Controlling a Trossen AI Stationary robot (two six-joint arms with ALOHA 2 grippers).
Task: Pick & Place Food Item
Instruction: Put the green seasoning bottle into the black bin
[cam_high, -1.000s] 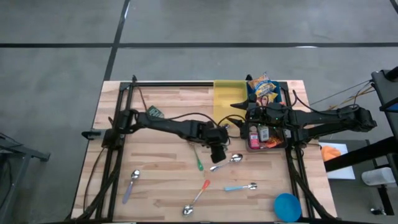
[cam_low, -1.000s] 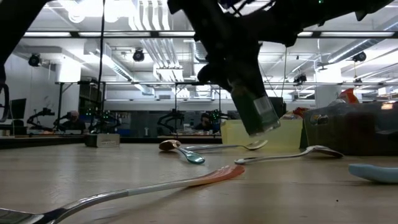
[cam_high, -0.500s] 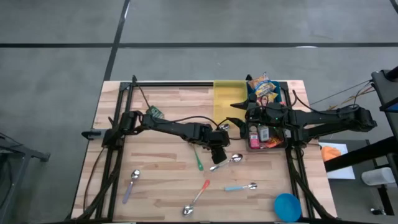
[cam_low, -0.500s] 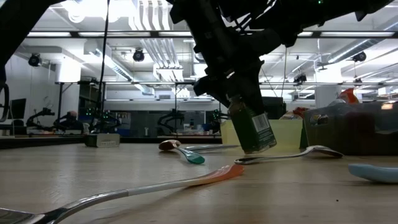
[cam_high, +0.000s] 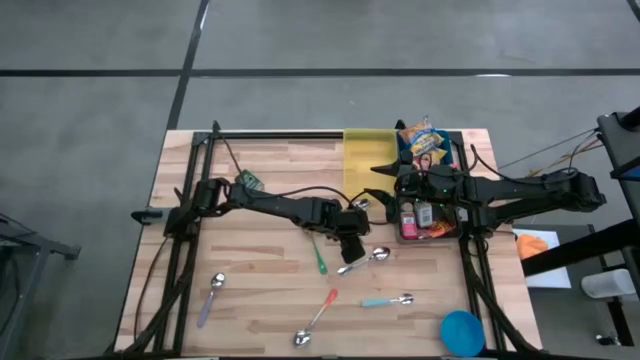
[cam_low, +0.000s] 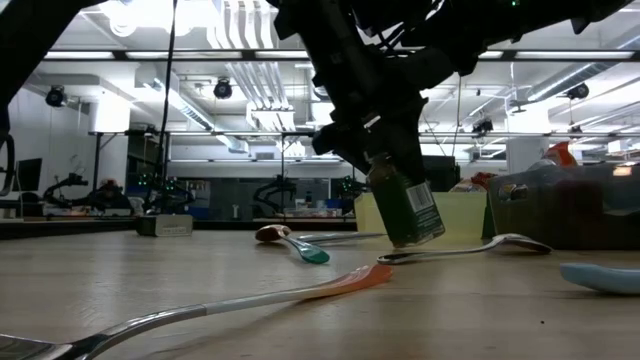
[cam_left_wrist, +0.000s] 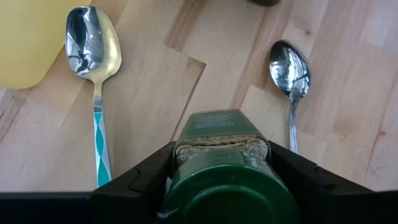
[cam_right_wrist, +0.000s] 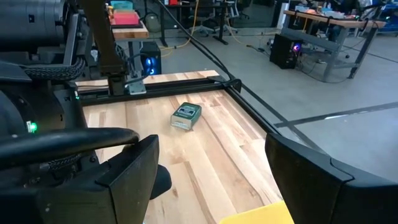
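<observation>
The left gripper (cam_high: 352, 240) is at the middle of the table (cam_high: 260, 290), its two fingers on either side of a green-lidded jar (cam_low: 405, 205) that leans to one side with its base on or just above the wood; from the low view I cannot tell whether it touches. Whether the fingers are pressing the jar or have let go is also unclear, so I cannot tell its grip. From above the jar is mostly hidden under the gripper. It has a dark green lid, clear glass and a green label.

Just beside it lie a teal-handled spoon (cam_left_wrist: 93, 68) and a plain steel spoon (cam_left_wrist: 290, 74), one to each side. An orange-handled spoon (cam_low: 330, 285) lies nearer the low camera.

The right gripper (cam_high: 400, 190) waits with fingers spread above the right edge of the yellow bin. A small green box (cam_right_wrist: 186, 116) lies on the far boards.
</observation>
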